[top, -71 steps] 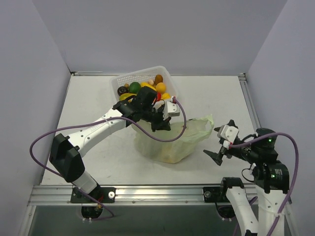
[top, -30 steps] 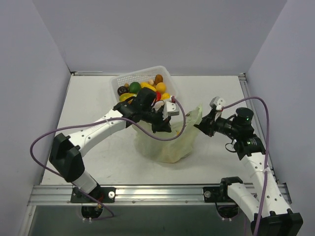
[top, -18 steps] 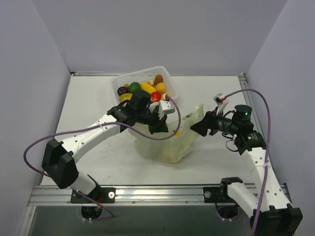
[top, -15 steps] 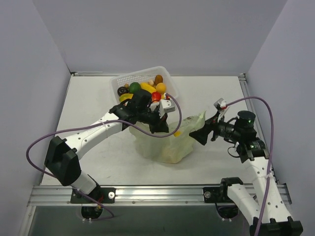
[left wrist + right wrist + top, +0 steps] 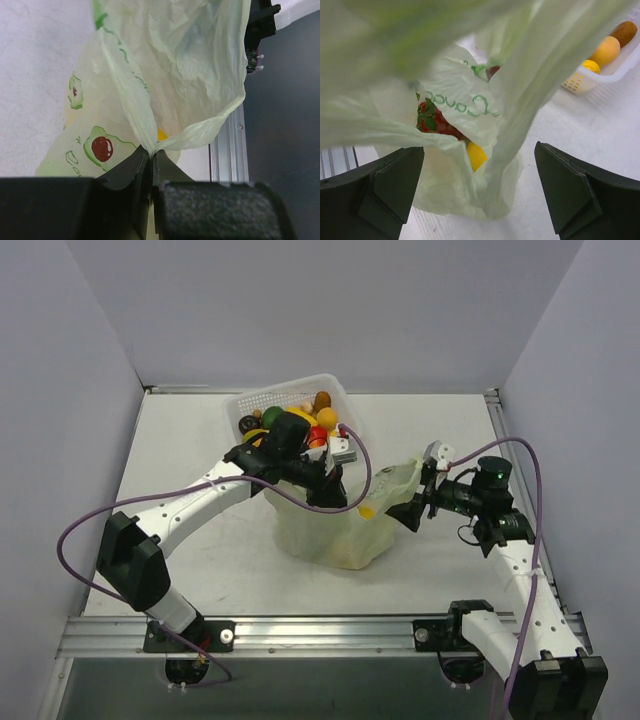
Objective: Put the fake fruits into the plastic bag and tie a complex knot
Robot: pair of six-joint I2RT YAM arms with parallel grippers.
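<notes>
The pale-green plastic bag (image 5: 335,538) stands open on the table in the middle. My left gripper (image 5: 333,496) is shut on a pinched fold of the bag's rim (image 5: 150,145), holding it up. My right gripper (image 5: 408,508) is open at the bag's right side. Its wide-apart fingers (image 5: 385,192) flank the bag's loose film (image 5: 520,125) without gripping it. Inside the bag lie a yellow fruit (image 5: 476,155) and a red strawberry-like fruit (image 5: 432,124). More fake fruits (image 5: 300,420) fill the basket behind the bag.
A white perforated basket (image 5: 300,388) sits just behind the bag, partly covered by my left wrist. In the right wrist view its corner (image 5: 600,75) holds orange and brown fruits. A metal rail (image 5: 300,635) runs along the table's near edge.
My right gripper has moved, wide open, to the bag's right edge. My left gripper keeps its pinch on the bag's rim and has barely shifted.
</notes>
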